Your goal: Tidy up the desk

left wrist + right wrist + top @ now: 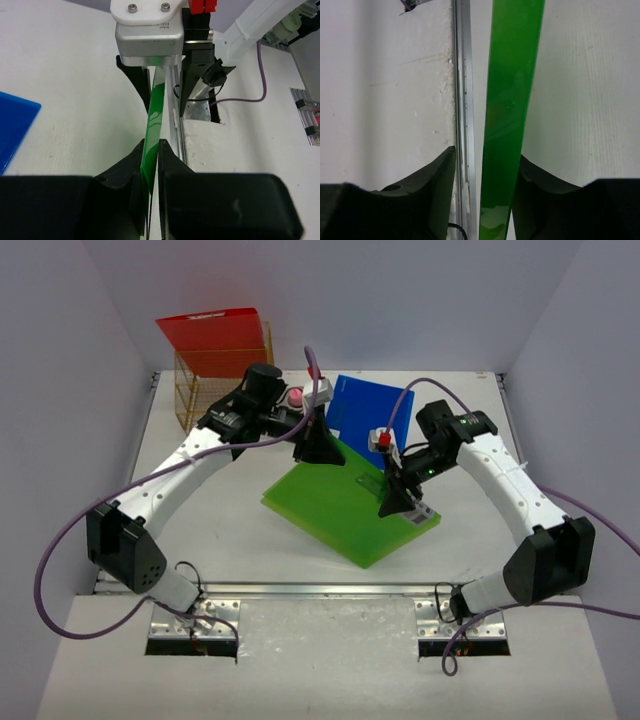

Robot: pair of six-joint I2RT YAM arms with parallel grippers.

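Note:
A green folder (340, 505) hangs tilted above the white desk (200, 540), held by my left arm. My left gripper (320, 450) is shut on its far corner; in the left wrist view the jaws (151, 150) pinch the thin green sheet (156, 110) edge-on. My right gripper (397, 502) sits over the folder's right edge. In the right wrist view its fingers (486, 154) are open around the green edge (512, 75), with a clear gap on the left side.
A blue folder (365, 410) lies at the back centre and shows in the left wrist view (12, 125). A red folder (215, 335) stands in a gold wire rack (215, 390) at back left. A pink object (296, 396) lies behind the left gripper. A metal rail (320, 590) runs along the near edge.

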